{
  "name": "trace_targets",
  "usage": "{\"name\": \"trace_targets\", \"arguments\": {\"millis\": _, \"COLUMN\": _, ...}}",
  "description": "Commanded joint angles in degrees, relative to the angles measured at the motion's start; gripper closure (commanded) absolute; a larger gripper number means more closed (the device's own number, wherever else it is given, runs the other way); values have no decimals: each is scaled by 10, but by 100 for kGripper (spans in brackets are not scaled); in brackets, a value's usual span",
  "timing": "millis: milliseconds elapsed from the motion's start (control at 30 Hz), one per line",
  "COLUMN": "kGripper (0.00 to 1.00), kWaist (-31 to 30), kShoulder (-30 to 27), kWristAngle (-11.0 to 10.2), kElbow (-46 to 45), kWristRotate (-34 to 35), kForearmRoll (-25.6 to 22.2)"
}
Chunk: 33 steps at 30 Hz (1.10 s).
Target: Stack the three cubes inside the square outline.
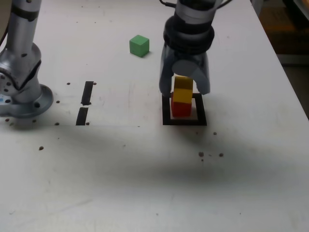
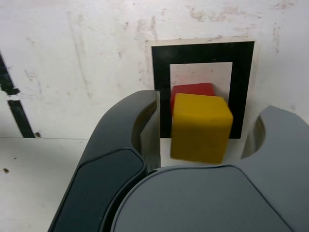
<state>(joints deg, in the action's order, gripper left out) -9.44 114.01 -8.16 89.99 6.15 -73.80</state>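
The claw (image 2: pixel 213 105) is opened around the yellow block (image 2: pixel 200 130); that is stacked on the red block (image 1: pixel 181 110) inside the black square (image 1: pixel 166 113). The green block (image 1: pixel 139 46) is left to be added.

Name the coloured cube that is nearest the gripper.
The yellow cube, on top of the red cube, between the open jaws; the green cube lies apart on the white table.

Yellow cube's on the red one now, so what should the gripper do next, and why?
Probably rise straight up, clear of the stack: the gripper stands open around the yellow cube, with a gap on both sides, and that cube already rests on the red cube. The green cube still sits apart on the table, so it likely comes after.
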Motion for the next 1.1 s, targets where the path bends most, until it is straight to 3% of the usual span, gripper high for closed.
{"name": "trace_targets", "arguments": {"millis": 0, "kGripper": 1, "kWaist": 2, "kShoulder": -30, "kWristAngle": -5, "kElbow": 4, "kWristRotate": 2, "kForearmRoll": -14}}
{"name": "trace_targets", "arguments": {"millis": 133, "kGripper": 1, "kWaist": 40, "kShoulder": -93, "kWristAngle": -30, "kElbow": -7, "kWristRotate": -26, "kForearmRoll": -51}}
{"name": "trace_targets", "arguments": {"millis": 233, "kGripper": 1, "kWaist": 117, "kShoulder": -123, "kWristAngle": -50, "kElbow": -37, "kWristRotate": -100, "kForearmRoll": -53}}
{"name": "trace_targets", "arguments": {"millis": 467, "kGripper": 2, "kWaist": 319, "kShoulder": -126, "kWristAngle": -72, "kElbow": -107, "kWristRotate": -365, "kForearmRoll": 33}}
{"name": "trace_targets", "arguments": {"millis": 567, "kGripper": 3, "kWaist": 360, "kShoulder": -107, "kWristAngle": -83, "kElbow": -112, "kWristRotate": -426, "kForearmRoll": 54}}
{"name": "trace_targets", "arguments": {"millis": 833, "kGripper": 5, "kWaist": 428, "kShoulder": -64, "kWristAngle": -136, "kElbow": -131, "kWristRotate": -465, "kForearmRoll": 89}}
{"name": "trace_targets", "arguments": {"millis": 967, "kGripper": 6, "kWaist": 441, "kShoulder": -41, "kWristAngle": -139, "kElbow": -137, "kWristRotate": -471, "kForearmRoll": 105}}
{"name": "trace_targets", "arguments": {"millis": 1067, "kGripper": 8, "kWaist": 440, "kShoulder": -17, "kWristAngle": -129, "kElbow": -143, "kWristRotate": -475, "kForearmRoll": 122}}
